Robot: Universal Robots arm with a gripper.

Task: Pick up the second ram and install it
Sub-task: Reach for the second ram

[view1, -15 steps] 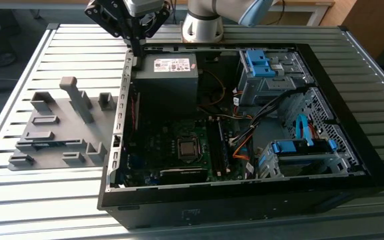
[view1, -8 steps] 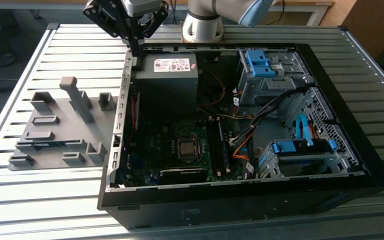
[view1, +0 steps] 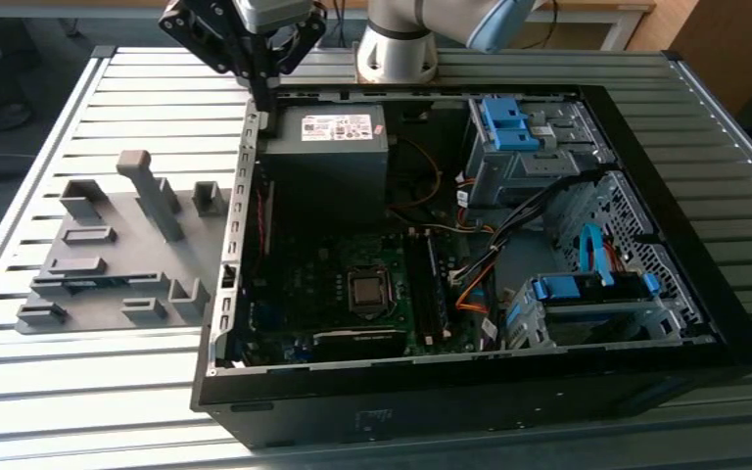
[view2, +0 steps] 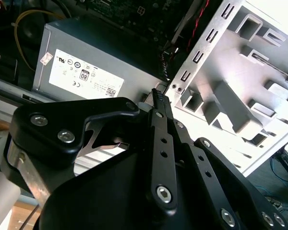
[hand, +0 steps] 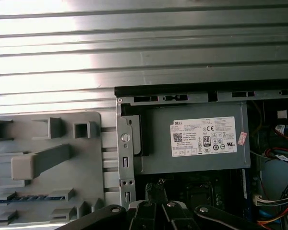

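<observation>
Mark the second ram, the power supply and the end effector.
second ram [hand: 29, 198]: first wrist view, its blue-green long edge in the grey fixture [hand: 84, 163].
power supply [hand: 201, 138]: first wrist view, its pale label.
end effector [view2: 157, 94]: second wrist view, its closed fingertips.

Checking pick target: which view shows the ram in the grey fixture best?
First wrist view: the ram lies lengthwise in its grey fixture slot, blue-green edge clear. Exterior view shows it as a thin distant strip; second wrist view shows the fixture's blocks.
</observation>
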